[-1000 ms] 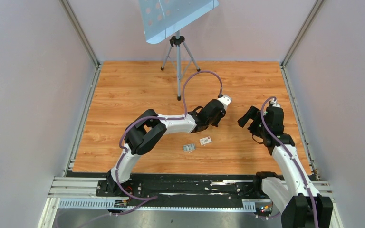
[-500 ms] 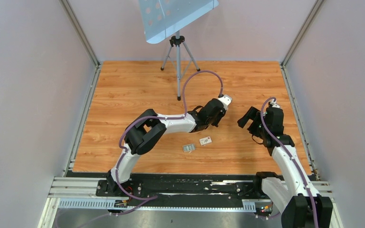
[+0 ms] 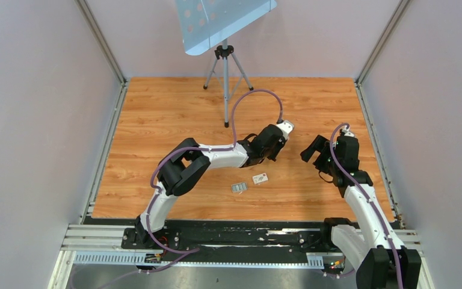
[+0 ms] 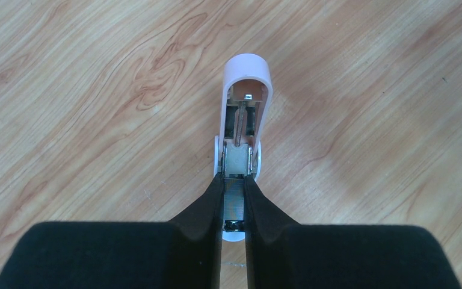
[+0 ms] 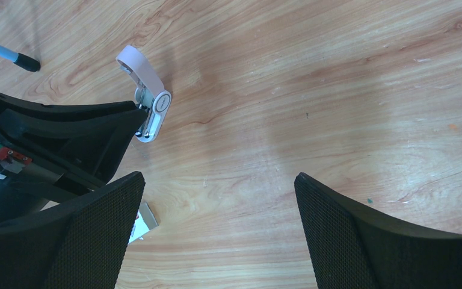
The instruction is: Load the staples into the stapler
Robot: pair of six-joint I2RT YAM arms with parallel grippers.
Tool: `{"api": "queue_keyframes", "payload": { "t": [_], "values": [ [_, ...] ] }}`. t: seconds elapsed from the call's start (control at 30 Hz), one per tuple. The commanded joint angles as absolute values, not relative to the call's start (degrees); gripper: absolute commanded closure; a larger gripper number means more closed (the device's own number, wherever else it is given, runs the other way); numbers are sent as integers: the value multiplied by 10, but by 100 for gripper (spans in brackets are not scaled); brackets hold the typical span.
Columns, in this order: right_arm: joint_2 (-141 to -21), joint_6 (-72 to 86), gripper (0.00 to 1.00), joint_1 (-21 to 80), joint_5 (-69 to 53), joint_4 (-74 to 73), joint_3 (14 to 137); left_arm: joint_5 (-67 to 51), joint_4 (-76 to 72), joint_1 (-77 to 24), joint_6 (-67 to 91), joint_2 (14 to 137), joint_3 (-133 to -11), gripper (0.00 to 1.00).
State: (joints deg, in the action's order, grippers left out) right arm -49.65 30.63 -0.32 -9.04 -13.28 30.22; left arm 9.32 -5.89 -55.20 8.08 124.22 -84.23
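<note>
Left wrist view: left gripper (image 4: 234,180) has its two black fingers (image 4: 207,201) pressed in on the rear metal part of the stapler (image 4: 248,78), one on each side, pinching it. The stapler points straight out from the fingertips. Its pale pink cover is swung open, showing a thin spring rod and the silver channel inside. A white round pivot shows on each side, just ahead of the fingertips. Can't tell whether the stapler touches the wooden table (image 4: 84,90) or sits just above it.

Right wrist view: right gripper (image 5: 218,180) is spread wide with nothing between the fingers, only bare wood below. From here the stapler is up and to the left, with the pink cover angled away from the silver base and the left gripper's black fingers clamped on the base end. The two grippers are near each other but apart.

Top view: the left arm is bent and reaches to table centre. The right arm stands just to its right, wrist turned toward it. A white labelled card (image 3: 260,178) and a small greyish block (image 3: 239,188) lie flat on the table, nearer the bases than the left gripper, close together and not touching. A tripod (image 3: 225,72) carrying a perforated plate stands at the far edge.
</note>
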Motion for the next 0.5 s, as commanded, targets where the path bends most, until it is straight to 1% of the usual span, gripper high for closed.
{"api": "queue_keyframes", "payload": {
  "t": [0.0, 0.47],
  "values": [
    [-496, 308, 0, -13, -96, -129, 292, 66, -47, -552, 84, 1225, -853, 86],
    [-503, 313, 0, -13, -100, -123, 294, 62, -39, -547, 85, 1208, -861, 85]
  ]
}}
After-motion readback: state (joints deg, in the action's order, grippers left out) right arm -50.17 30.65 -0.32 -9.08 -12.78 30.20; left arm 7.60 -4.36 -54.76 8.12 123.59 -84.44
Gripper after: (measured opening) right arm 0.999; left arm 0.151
